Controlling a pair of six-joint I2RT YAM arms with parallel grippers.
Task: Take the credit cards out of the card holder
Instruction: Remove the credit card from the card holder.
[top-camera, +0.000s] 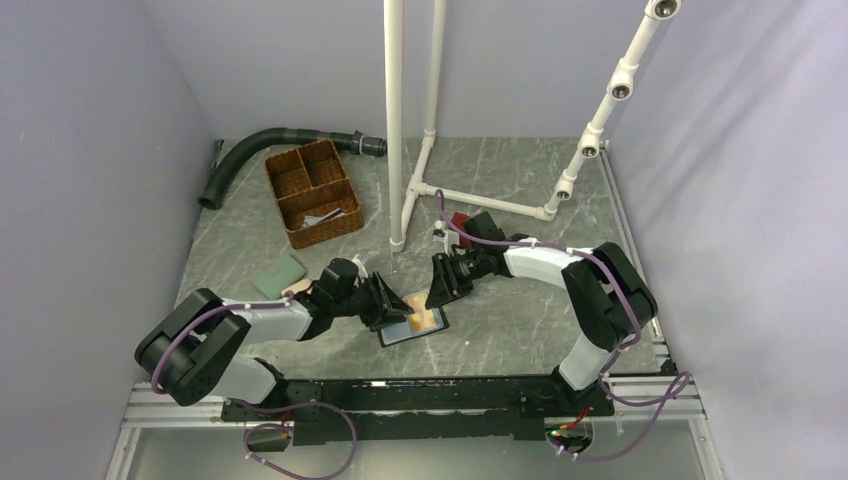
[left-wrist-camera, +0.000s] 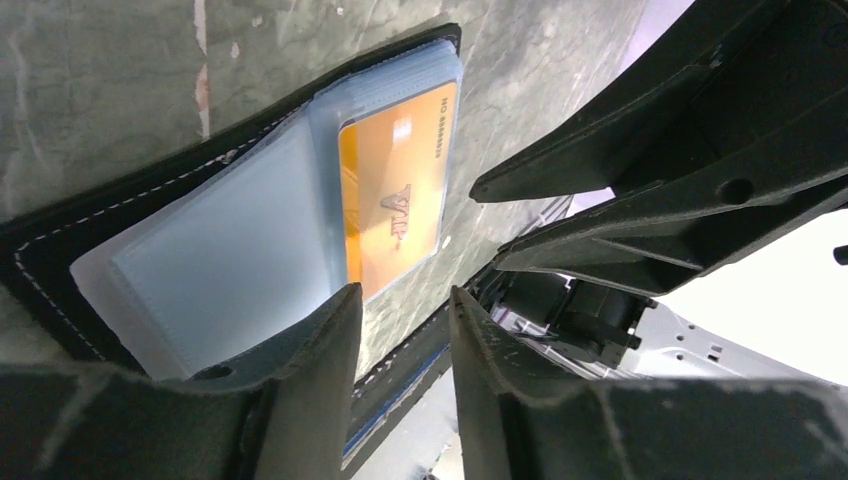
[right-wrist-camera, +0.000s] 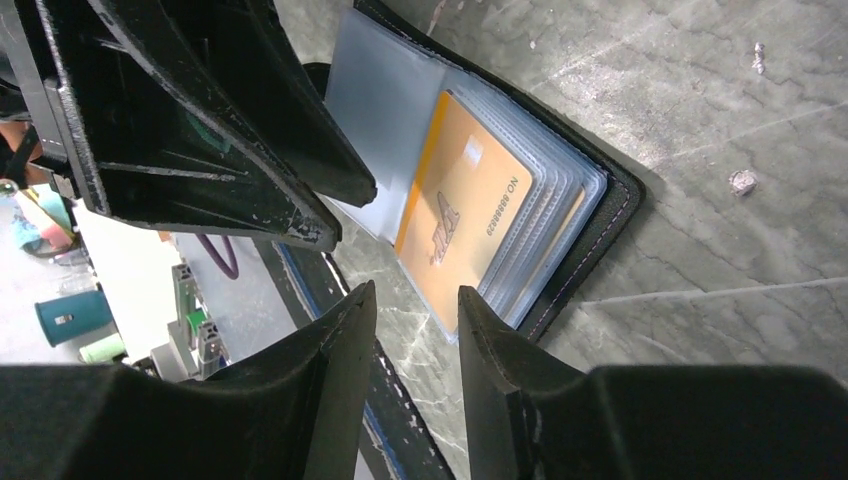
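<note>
Both pincers crowd the card holder (top-camera: 413, 326), the left pincer (top-camera: 393, 316) over its left edge and the right pincer (top-camera: 436, 298) just behind it, nearly tip to tip. Bare counter (top-camera: 520, 322) to its right leaves room. A white pipe frame (top-camera: 394, 120) stands behind it, a basket (top-camera: 312, 192) well off behind-left.

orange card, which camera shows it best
Right wrist: the orange card lies nearly whole and close up, its number readable. Left wrist shows it too, with blurrier print; top external shows only a small orange patch.
</note>
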